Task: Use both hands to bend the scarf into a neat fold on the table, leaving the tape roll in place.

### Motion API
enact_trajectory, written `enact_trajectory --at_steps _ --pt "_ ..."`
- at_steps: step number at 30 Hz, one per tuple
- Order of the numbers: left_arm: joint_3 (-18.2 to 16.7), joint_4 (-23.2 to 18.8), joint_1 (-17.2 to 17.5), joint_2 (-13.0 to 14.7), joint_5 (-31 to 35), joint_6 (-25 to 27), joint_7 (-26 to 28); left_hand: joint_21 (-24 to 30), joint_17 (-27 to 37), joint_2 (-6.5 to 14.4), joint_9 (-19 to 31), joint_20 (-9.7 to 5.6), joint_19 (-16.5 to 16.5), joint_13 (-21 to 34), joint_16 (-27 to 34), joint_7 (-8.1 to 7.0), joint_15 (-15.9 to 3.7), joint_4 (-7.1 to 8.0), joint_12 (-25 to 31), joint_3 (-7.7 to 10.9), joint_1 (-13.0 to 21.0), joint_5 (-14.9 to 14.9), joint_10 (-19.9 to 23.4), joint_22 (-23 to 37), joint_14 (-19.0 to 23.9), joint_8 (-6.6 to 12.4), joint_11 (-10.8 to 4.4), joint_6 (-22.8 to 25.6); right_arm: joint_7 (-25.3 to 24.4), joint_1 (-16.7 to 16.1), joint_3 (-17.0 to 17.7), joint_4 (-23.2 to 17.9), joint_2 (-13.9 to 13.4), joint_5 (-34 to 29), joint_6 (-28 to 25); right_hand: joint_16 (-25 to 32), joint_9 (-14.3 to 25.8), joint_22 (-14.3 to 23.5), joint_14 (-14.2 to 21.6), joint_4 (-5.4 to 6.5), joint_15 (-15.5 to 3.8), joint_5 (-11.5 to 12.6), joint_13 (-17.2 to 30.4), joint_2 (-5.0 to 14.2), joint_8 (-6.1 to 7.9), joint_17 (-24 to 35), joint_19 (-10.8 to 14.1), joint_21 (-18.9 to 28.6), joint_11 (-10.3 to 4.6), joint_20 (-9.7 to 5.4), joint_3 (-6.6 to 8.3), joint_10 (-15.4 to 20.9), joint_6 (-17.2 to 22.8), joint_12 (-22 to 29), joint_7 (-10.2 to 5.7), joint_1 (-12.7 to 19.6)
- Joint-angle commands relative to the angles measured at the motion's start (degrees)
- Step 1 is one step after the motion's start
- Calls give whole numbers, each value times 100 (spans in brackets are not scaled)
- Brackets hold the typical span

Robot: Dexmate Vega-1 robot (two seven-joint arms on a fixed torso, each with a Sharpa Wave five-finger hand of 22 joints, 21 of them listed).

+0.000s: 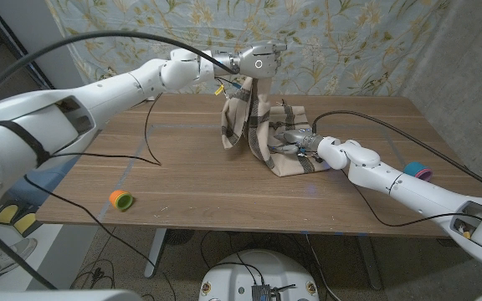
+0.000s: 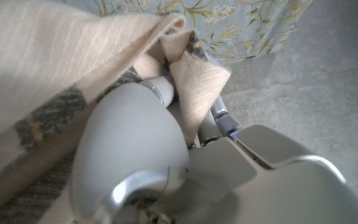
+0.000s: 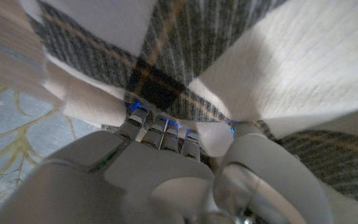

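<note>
Fold incomplete: left hand (image 1: pixel 253 63) fingers clamp the scarf (image 1: pixel 262 125) aloft near the table's far edge; right hand (image 1: pixel 295 140) fingers grip its lower end.

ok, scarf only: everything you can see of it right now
The scarf is soft woven cloth, cream with grey plaid bands and thin tan lines. The left hand holds one end up above the table, so it hangs in folds. The rest lies bunched on the wood, where the right hand grips it.
</note>
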Motion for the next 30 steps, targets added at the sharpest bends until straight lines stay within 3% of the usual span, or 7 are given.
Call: enact_trajectory --at_steps 1,9,19,23,25,30 --pt "591 839 -487 -771 -295 169 546 34 43 114 45 -95 -22 41 26 73 -1139 -28 42 61 58 19 3 11 512 49 -45 -111 -119 -16 53 56 25 -46 80 0 30 112 26 4 -27 31 6 14 19 -6 197 8 -24 44 44 26 89 21 -11 48" --pt "982 1320 -618 -1201 -674 270 996 25 91 107 103 -99 -10 87 23 65 -1141 -25 41 83 39 22 -15 -3 504 90 -45 -136 -182 -29 110 41 8 -34 95 0 29 112 22 -3 -29 31 6 12 16 -26 201 -3 -24 44 57 28 89 19 -10 45" --pt "1245 1196 -660 -1182 -1044 229 1254 -13 160 81 174 -129 15 117 -34 -33 -1145 3 -39 133 -50 38 -138 -33 436 116 -56 -261 -254 -69 173 -47 -43 -47 92 4 29 112 30 -12 -34 33 5 16 15 -46 212 -10 -26 32 73 38 96 21 -12 46" --pt "1261 1164 -596 -1182 -1153 295 1324 -35 -19 57 -138 -150 18 -60 -346 -317 -1162 48 -325 190 -248 83 -362 -38 233 -107 -85 -389 -263 -96 210 -123 -65 -52 52 4 29 112 31 -16 -41 33 5 16 16 -53 217 -12 -30 35 79 40 100 21 -8 48" --pt "1267 1157 -543 -1195 -1163 400 1337 22 -232 -23 -462 -160 -49 -241 -604 -534 -1177 59 -577 127 -515 94 -479 -19 243 -368 -86 -534 -276 -108 228 -163 -74 -59 32 6 29 112 35 -17 -38 34 5 17 17 -58 218 -14 -27 34 83 41 104 21 -6 47" --pt "1284 1221 -425 -1279 -1240 561 1421 155 -361 -127 -846 -190 -124 -455 -836 -653 -1191 1 -803 -46 -810 25 -401 -14 370 -662 -106 -646 -284 -134 268 -252 -88 -66 -19 7 29 112 33 -17 -39 34 4 20 17 -66 223 -19 -38 33 90 39 110 19 -3 42"
